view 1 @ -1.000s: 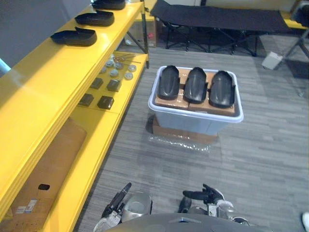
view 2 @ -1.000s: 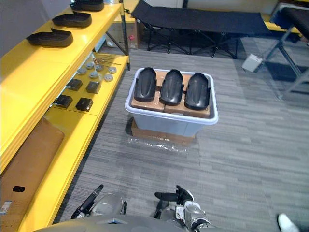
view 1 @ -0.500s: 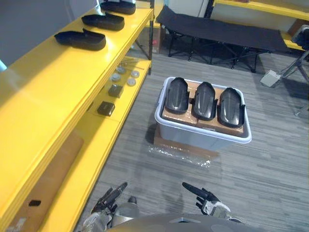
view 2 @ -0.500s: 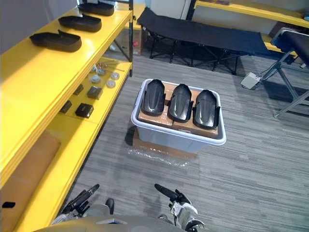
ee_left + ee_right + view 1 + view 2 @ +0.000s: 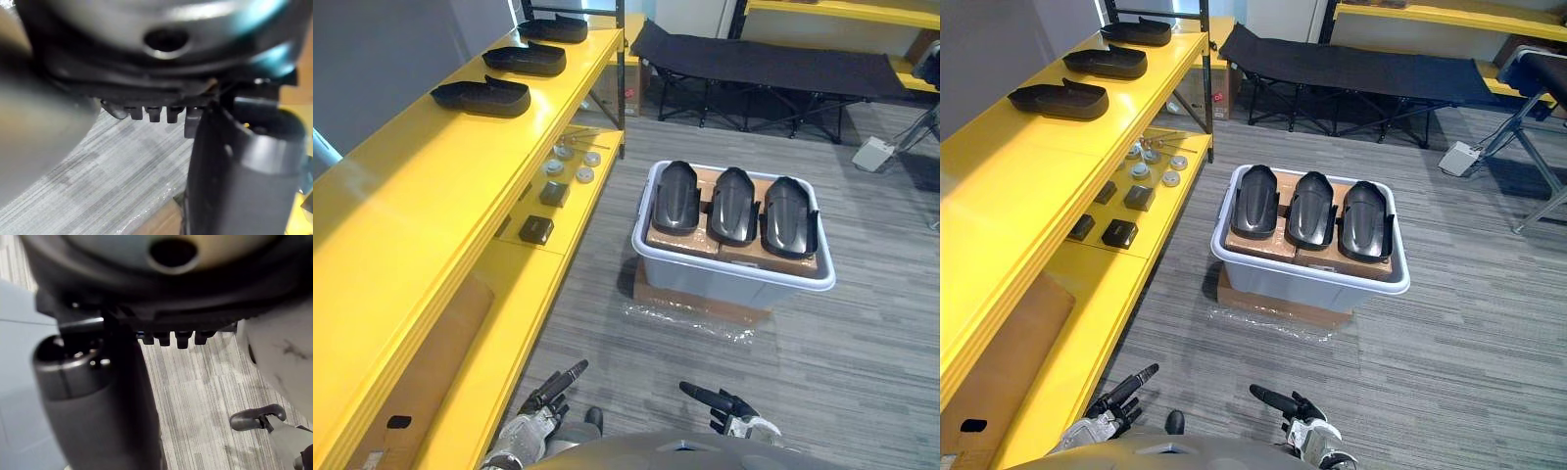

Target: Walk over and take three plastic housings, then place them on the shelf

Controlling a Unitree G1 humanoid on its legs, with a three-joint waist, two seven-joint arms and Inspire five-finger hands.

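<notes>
Evidently the whole view has shifted since a second ago, so the camera has moved and not the goods: the robot is mid-approach, and both hands, low by the body then, are still there now. The left hand [image 5: 549,391] has its fingers straight and released, holding nothing. The right hand [image 5: 722,402] is likewise relaxed and empty, with one finger stretched out. In my judgement the walking step is not finished and no pick has begun, since nothing is within reach of either hand. Count of task items: three plastic housings [image 5: 734,204] lie side by side, ahead of both hands and well apart from them, somewhat nearer the right hand's line. They rest on two cardboard boxes [image 5: 680,239] inside one pale bin [image 5: 729,285], which sits on a flat carton [image 5: 690,303]. The yellow shelf [image 5: 406,206] runs along the outer side of the left hand. Its top level already carries three similar dark housings on the shelf [image 5: 481,96], far forward of that hand. The level below holds four small dark blocks [image 5: 1119,233] and a cluster of round metal pieces [image 5: 1170,178] too small to count with certainty. All three housings in the bin remain to be taken.
</notes>
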